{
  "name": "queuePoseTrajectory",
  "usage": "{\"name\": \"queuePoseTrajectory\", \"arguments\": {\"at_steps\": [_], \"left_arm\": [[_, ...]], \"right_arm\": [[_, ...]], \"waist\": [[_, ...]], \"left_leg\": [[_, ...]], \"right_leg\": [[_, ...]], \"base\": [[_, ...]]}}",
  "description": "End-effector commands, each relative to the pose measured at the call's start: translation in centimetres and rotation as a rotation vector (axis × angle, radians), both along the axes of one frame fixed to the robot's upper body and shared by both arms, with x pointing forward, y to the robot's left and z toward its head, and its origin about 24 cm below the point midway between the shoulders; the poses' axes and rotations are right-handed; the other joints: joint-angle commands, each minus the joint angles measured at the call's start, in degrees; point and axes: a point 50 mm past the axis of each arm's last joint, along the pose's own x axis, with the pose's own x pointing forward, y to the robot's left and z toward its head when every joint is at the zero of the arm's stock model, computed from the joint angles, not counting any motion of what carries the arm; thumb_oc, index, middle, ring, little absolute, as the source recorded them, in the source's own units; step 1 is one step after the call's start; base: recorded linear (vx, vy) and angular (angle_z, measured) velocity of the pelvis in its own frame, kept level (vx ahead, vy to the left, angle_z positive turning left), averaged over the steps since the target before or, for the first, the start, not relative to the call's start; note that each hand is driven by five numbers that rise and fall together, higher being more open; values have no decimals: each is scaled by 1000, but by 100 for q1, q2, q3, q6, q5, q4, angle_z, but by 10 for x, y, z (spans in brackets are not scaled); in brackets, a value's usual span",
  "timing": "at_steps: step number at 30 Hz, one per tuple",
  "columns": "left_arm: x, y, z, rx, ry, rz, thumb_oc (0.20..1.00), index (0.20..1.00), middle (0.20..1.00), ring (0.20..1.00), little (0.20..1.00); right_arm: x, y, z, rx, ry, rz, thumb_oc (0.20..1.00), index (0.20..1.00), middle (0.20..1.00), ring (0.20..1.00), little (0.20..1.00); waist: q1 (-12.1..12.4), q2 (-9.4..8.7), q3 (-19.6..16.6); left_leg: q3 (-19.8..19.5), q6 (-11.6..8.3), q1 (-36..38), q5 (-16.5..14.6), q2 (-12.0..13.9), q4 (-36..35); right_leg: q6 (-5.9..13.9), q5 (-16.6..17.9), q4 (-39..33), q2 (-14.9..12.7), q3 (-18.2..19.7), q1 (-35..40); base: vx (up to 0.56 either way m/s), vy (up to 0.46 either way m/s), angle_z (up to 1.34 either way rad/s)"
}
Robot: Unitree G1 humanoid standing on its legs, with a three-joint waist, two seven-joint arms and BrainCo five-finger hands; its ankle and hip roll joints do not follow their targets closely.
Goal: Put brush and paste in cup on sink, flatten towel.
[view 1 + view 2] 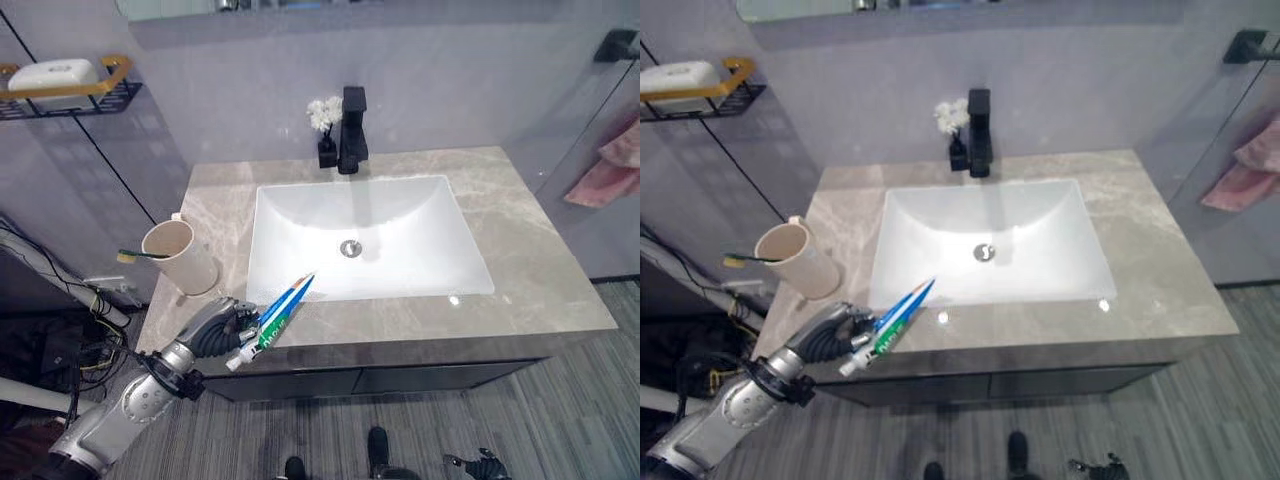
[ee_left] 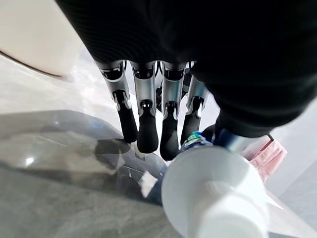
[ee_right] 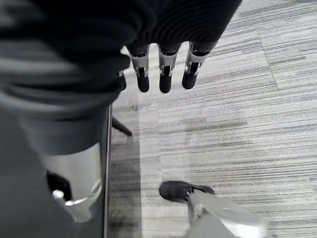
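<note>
While one brush sits cupped, left hand grips one paste.

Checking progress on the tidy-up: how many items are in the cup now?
1: a toothbrush pokes out of the cup on the counter's left. The toothpaste is in the left hand. More may be hidden inside.

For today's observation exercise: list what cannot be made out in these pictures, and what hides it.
- Toothbrush in the cup: the cup wall hides its handle.
- Toothpaste tube: the left hand covers a bit near its cap.
- Pink towel: cut off by the eye views' right edge.
- Right hand: its cover hides the thumb's base.
</note>
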Motion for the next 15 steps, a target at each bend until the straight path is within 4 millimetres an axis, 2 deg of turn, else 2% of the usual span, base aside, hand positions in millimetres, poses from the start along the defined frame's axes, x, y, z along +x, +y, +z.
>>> {"name": "queuePoseTrajectory", "arguments": {"at_steps": [1, 2, 9, 15], "left_arm": [[-5, 1, -18, 47, 53, 13, 200, 200, 200, 200, 200], [-3, 2, -20, 55, 50, 26, 200, 200, 200, 200, 200], [-4, 3, -21, 85, 41, 31, 200, 200, 200, 200, 200], [2, 19, -5, 120, -61, 115, 200, 200, 200, 200, 200]], "right_arm": [[3, -11, 4, -30, -27, -91, 1000, 1000, 1000, 1000, 1000], [-6, -15, 3, -33, -4, -134, 1000, 1000, 1000, 1000, 1000], [-24, -19, 1, -33, 49, -202, 1000, 1000, 1000, 1000, 1000], [-32, -14, -2, -10, 49, -254, 1000, 1000, 1000, 1000, 1000]], "waist": [[-95, -125, -19], [-121, -142, -70], [-144, -149, -154], [-154, -192, -222]], "left_leg": [[-103, -157, 87, -65, 43, 65], [-101, -164, 123, -69, 57, 65], [-92, -168, 195, -87, 72, 65], [-112, -196, 235, -83, 104, 65]], "right_leg": [[556, -179, 61, -326, 37, 499], [543, -197, 61, -322, 26, 547], [521, -231, 61, -310, 11, 614], [499, -249, 61, -297, -10, 678]], "base": [[0, 0, 0], [0, 0, 0], [0, 0, 0], [0, 0, 0]]}}
